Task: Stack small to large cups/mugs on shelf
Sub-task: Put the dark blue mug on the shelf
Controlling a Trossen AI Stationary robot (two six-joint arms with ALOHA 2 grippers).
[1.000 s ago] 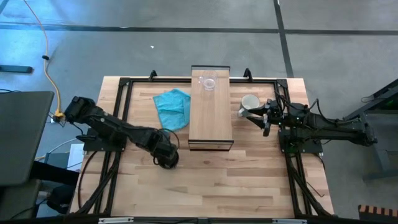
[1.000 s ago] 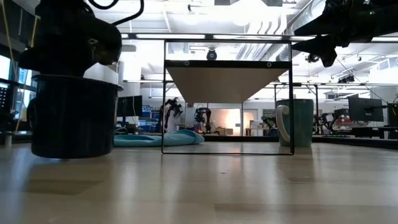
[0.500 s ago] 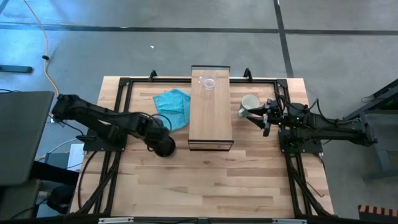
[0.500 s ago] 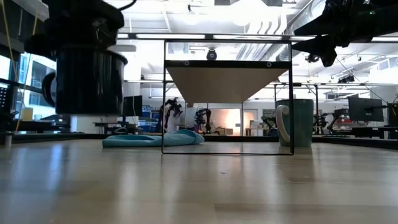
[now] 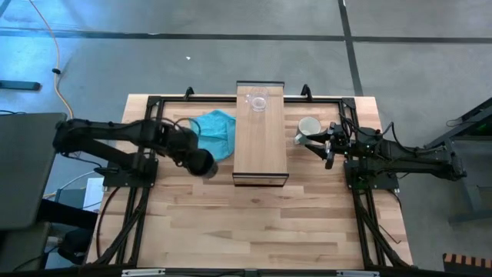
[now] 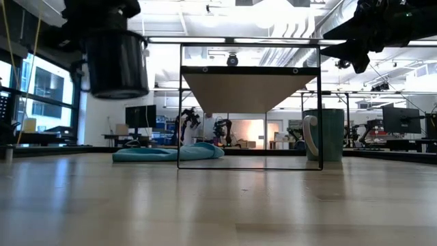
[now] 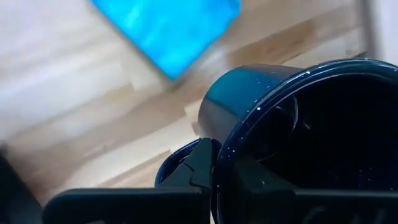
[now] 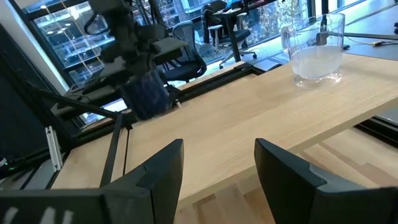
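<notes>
While the high view shows only the glass cup (image 5: 258, 101) on the shelf's (image 5: 260, 150) far end, the left gripper (image 5: 194, 156) grasps the black mug (image 6: 117, 63), airborne in the low view, and the right gripper (image 5: 327, 146) waits parted beside the green mug (image 5: 308, 126), both unstacked.

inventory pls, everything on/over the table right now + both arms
glass cup: 1, clear, upright on the shelf's far end
black mug: 1, black, held in the air left of the shelf, off the table
green mug: 1, green with a white inside and handle, upright on the table right of the shelf, handle toward the near side
shelf: 1, light wood, raised, mid-table
cloth: 1, teal, on the table against the shelf's left side
table: 1, light wood, black frame
left gripper: shut on the black mug's rim
right gripper: open, empty, hovering just right of the green mug
</notes>
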